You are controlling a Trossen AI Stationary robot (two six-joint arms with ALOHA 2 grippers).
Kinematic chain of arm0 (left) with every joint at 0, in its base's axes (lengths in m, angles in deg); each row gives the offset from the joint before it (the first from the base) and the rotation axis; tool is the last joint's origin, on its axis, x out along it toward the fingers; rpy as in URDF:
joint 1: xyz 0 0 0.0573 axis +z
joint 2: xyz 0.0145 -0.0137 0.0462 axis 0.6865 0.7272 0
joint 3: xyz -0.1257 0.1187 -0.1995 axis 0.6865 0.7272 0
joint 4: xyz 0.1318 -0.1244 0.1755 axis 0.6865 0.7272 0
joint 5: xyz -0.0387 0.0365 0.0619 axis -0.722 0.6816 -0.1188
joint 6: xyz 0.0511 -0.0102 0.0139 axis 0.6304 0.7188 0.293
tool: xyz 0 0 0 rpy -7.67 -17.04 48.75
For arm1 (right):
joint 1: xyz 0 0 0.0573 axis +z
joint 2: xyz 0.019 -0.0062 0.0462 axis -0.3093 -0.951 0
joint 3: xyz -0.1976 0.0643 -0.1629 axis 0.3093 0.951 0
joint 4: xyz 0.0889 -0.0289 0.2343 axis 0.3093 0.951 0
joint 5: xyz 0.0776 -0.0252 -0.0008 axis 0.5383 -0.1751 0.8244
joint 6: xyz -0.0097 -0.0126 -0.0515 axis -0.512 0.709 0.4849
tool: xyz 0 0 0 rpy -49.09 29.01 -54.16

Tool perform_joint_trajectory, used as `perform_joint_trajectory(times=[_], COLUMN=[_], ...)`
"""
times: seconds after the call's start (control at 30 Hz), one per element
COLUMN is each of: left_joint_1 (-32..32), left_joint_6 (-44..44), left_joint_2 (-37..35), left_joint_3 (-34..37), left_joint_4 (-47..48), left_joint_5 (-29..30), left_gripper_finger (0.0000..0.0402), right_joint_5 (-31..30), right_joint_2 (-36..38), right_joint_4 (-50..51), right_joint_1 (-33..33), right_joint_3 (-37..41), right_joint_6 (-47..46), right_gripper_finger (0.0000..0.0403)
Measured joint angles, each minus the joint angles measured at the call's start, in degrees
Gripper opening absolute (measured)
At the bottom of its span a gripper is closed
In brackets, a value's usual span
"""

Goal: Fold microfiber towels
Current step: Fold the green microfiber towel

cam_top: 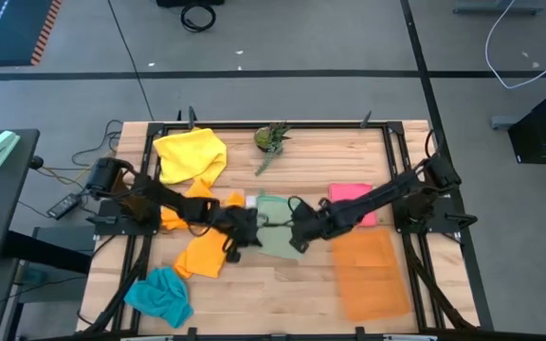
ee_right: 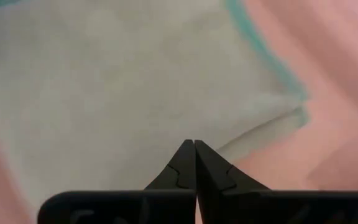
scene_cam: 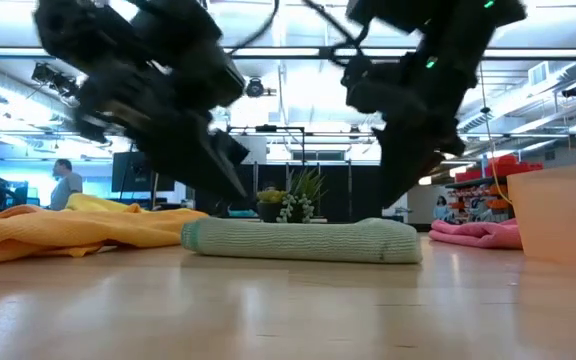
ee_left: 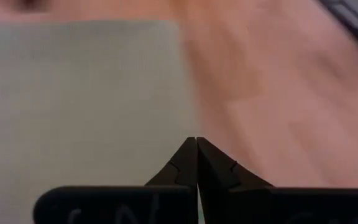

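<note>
Pale green towel (scene_cam: 303, 240) rolled low view; flat overhead.

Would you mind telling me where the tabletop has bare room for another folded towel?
Bare wood lies along the front edge, between the teal towel and the orange mat, and at the back between the plant and pink towel. The middle, around the pale green towel, is crowded.

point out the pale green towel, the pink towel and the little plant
pale green towel (cam_top: 275, 237), high view, middle of the cloth between the two grippers
pink towel (cam_top: 347, 192), high view, its upper edge clear of the arm
plant (cam_top: 272, 138), high view, its leafy top
</note>
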Motion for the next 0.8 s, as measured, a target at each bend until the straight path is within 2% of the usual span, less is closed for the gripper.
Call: perform_joint_trajectory(times=[0.07,0.2,0.27,0.4,0.6,0.8], left_joint_1=[-1.98,-3.80,-3.86,-3.33,-2.38,-1.67], left_joint_6=[-0.04,-0.62,-0.65,-0.99,-2.39,-2.12], left_joint_2=[0.00,0.00,0.00,0.00,0.00,-0.77], left_joint_3=[0.00,0.00,0.00,0.00,0.00,0.00], left_joint_4=[-0.28,0.43,0.57,1.53,3.49,3.10], left_joint_5=[1.35,8.14,9.14,9.27,9.40,9.33], left_gripper_finger=[0.0010,0.0020,0.0015,0.0006,0.0025,0.0014], right_joint_5=[0.07,1.33,2.43,3.93,4.75,4.55], right_joint_2=[0.15,0.15,0.15,0.15,0.13,0.06], right_joint_4=[-0.74,-0.60,-0.94,-0.81,-0.67,1.06], right_joint_1=[-2.34,-6.43,-7.85,-9.25,-9.28,-9.28], right_joint_3=[-0.01,0.00,0.36,2.38,5.54,3.64], right_joint_6=[2.50,5.46,6.10,5.33,3.16,4.08], right_gripper_finger=[0.0001,0.0001,0.0001,0.0001,0.0001,0.0001])
